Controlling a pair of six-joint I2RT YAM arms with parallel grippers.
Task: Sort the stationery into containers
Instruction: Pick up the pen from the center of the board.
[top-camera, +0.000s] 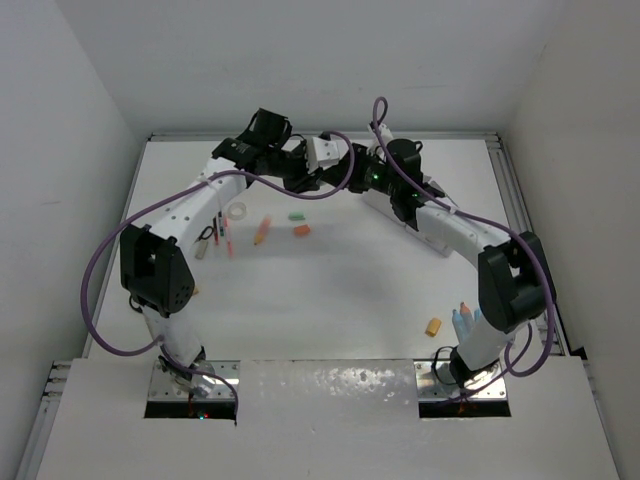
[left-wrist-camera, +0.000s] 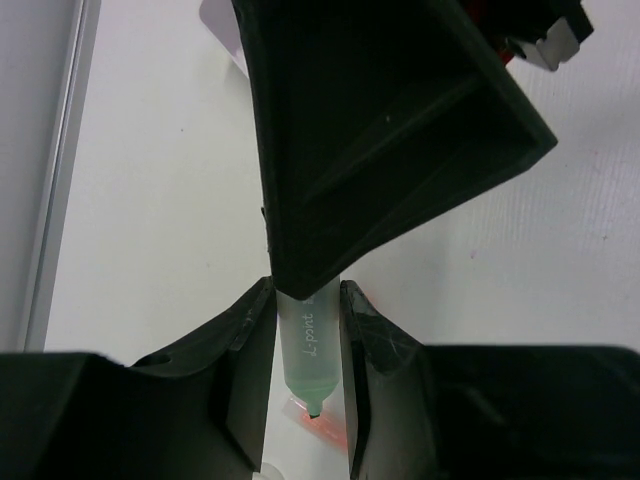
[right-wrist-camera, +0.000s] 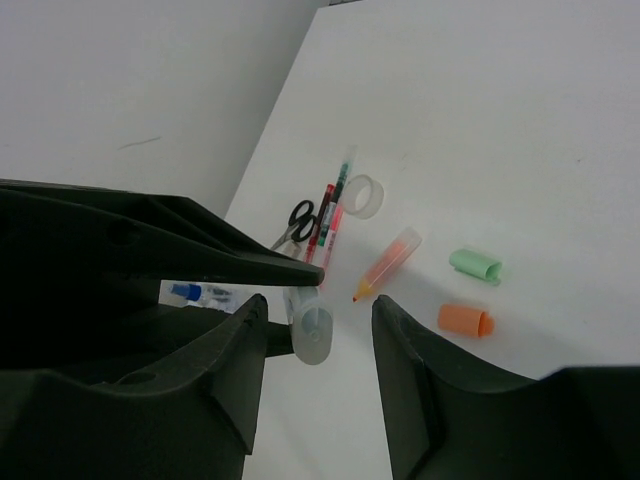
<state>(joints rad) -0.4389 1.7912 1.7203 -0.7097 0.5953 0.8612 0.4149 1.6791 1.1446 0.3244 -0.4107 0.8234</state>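
My left gripper (left-wrist-camera: 308, 335) is shut on a green pencil (left-wrist-camera: 310, 350), a clear barrel with a green tip, held above the table at the back middle (top-camera: 322, 172). My right gripper (right-wrist-camera: 318, 330) is open, and the pencil's blunt end (right-wrist-camera: 310, 328) lies between its fingers with a gap on each side. In the top view it faces the left gripper (top-camera: 316, 183). On the table below lie an orange pencil (right-wrist-camera: 388, 262), a green cap-like eraser (right-wrist-camera: 475, 265), an orange one (right-wrist-camera: 465, 320), a tape ring (right-wrist-camera: 362, 195), black-handled scissors (right-wrist-camera: 297, 220) and red pens (right-wrist-camera: 328, 215). The white organiser is partly hidden behind the right arm.
The loose items lie left of centre in the top view: tape ring (top-camera: 238, 211), orange pencil (top-camera: 262, 232), red pens (top-camera: 226, 235). Blue-capped bottles (top-camera: 463, 318) and a small orange eraser (top-camera: 433, 326) sit by the right arm's base. White walls enclose the table on three sides.
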